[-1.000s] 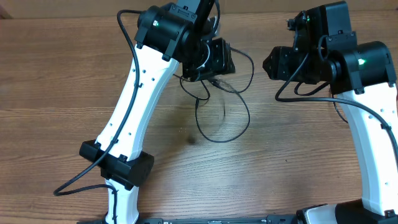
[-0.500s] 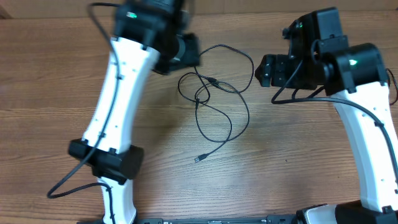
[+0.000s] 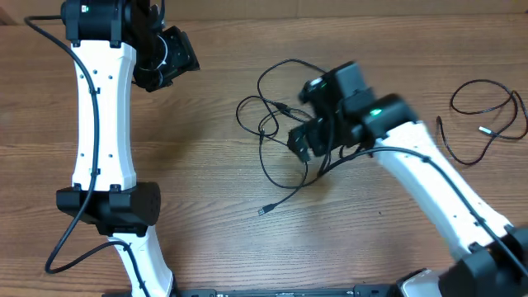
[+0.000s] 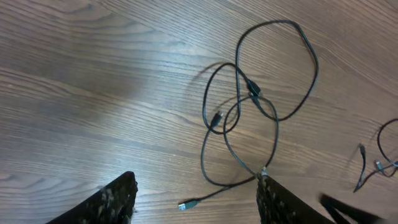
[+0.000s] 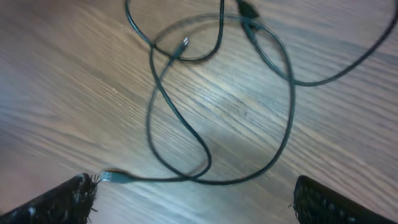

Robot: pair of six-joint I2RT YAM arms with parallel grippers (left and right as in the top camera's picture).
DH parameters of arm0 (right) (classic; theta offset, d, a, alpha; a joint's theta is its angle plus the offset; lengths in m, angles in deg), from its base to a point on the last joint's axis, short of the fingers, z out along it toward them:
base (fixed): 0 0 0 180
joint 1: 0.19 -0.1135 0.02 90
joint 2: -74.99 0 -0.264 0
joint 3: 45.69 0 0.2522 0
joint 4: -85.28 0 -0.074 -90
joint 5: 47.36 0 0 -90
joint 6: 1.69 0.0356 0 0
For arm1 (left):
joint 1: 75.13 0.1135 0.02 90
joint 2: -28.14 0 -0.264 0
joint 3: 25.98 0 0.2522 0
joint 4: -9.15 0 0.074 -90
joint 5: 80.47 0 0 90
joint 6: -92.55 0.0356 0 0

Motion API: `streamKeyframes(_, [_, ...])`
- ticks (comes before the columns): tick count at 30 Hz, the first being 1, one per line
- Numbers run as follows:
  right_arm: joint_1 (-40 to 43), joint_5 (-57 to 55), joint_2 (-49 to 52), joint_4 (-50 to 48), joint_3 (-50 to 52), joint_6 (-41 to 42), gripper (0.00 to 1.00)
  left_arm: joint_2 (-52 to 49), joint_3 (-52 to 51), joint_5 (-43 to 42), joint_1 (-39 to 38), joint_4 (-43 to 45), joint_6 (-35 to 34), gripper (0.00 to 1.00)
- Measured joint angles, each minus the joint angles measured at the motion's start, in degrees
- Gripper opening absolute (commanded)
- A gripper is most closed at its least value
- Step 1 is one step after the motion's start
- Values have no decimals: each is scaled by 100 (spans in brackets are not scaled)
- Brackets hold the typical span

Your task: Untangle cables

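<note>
Both pincers are spread wide and hold nothing. My right gripper is moving down towards the cables, thin black cords in overlapping loops mid-table, one plug lying free. My left gripper hangs well apart at the far left, its arm stretched forward.

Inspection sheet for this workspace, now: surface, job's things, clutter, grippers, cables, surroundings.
Surface: wooden table, grain visible.
Job's things: tangled cables looped over one another at centre, one plug lying free; separate cable at the table's right side.
Clutter: nothing seen.
Grippers: left gripper open, empty, off to the tangle's left; right gripper open, empty, over the tangle.
Cables: thick arm cables hang loose along the arms.
Surroundings: nothing seen.
</note>
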Motion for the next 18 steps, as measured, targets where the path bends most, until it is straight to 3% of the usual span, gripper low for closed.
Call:
streamKeyframes(11, [-76,-1058,1401,-1436,542,-181,100,0,0,-81,-9,0,0,62])
streamKeyframes(18, [-46,-1506,1526,-2186,549,352,100,0,0,-85,-83,0,0,62])
